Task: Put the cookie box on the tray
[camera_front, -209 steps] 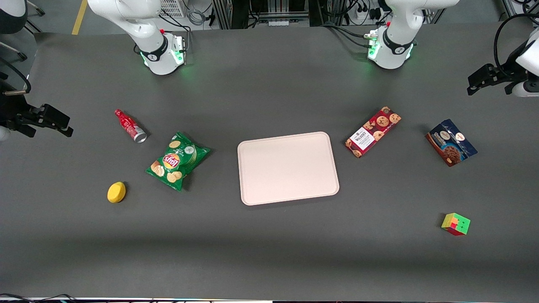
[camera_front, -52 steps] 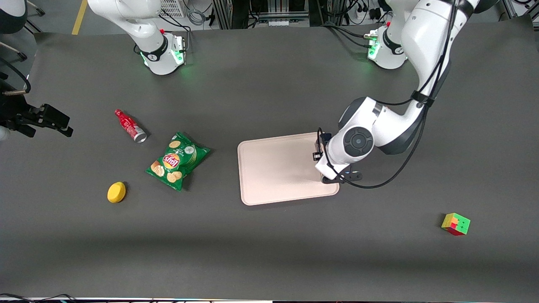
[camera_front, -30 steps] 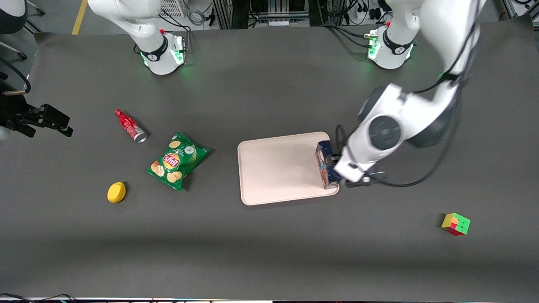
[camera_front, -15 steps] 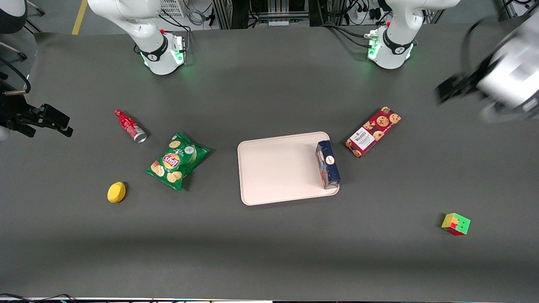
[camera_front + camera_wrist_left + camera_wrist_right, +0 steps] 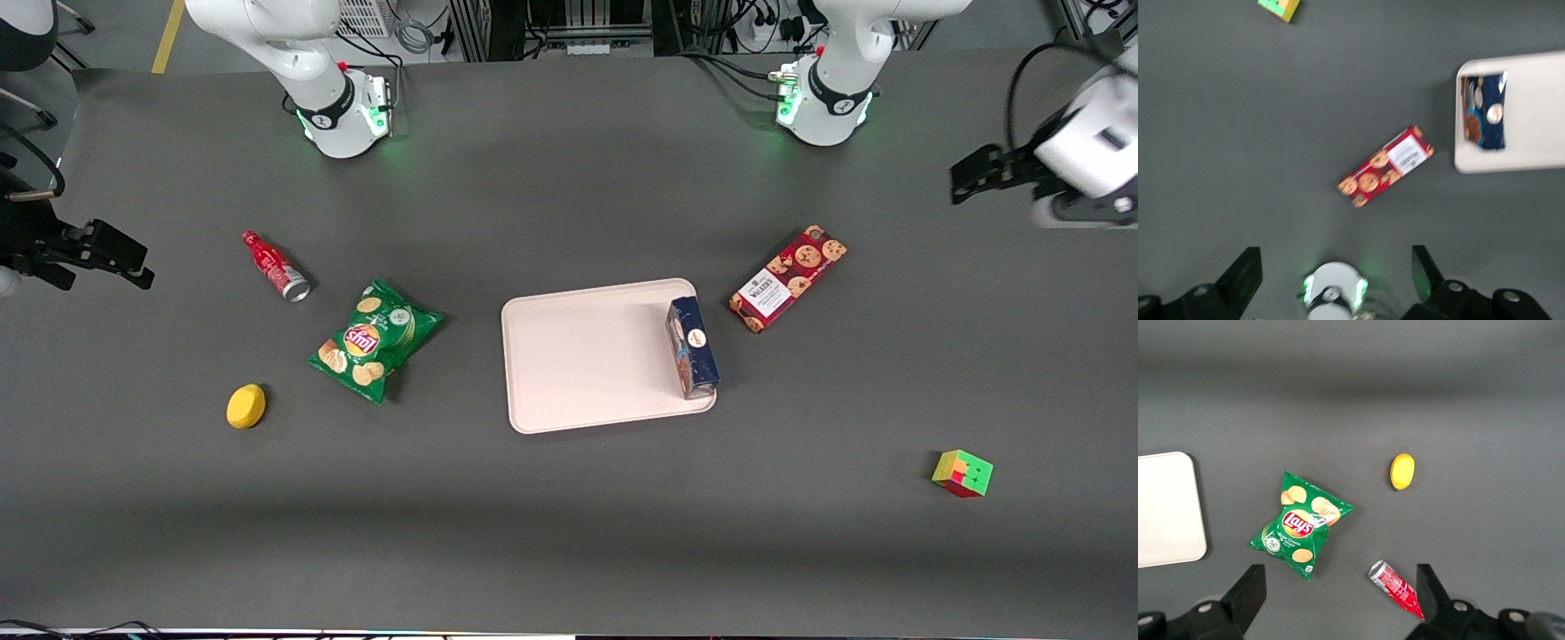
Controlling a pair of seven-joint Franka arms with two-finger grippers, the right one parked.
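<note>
The cookie box (image 5: 693,347) sits on the tray (image 5: 587,356), right along the tray's short edge at the working arm's end, standing on a long narrow side with its round white logo facing up. The wrist camera shows it too, the cookie box (image 5: 1484,111) tucked just inside the tray (image 5: 1531,133) rim. Nothing grips it; it stands free. Just off the tray, toward the working arm's end and a touch farther from the front camera, lies the red cookie box (image 5: 788,278), angled, close to the tray but not touching. The gripper (image 5: 978,173) hangs high and well apart from the tray, out at the working arm's end of the table, and from the wrist its two fingers (image 5: 1241,277) are spread wide with nothing between them. Nearer the front camera than the tray, toward that same end, sits the colourful cube (image 5: 962,473). Toward the parked arm's end lie the green chips bag (image 5: 373,340), the red can (image 5: 275,265) and the yellow lemon (image 5: 245,405).
</note>
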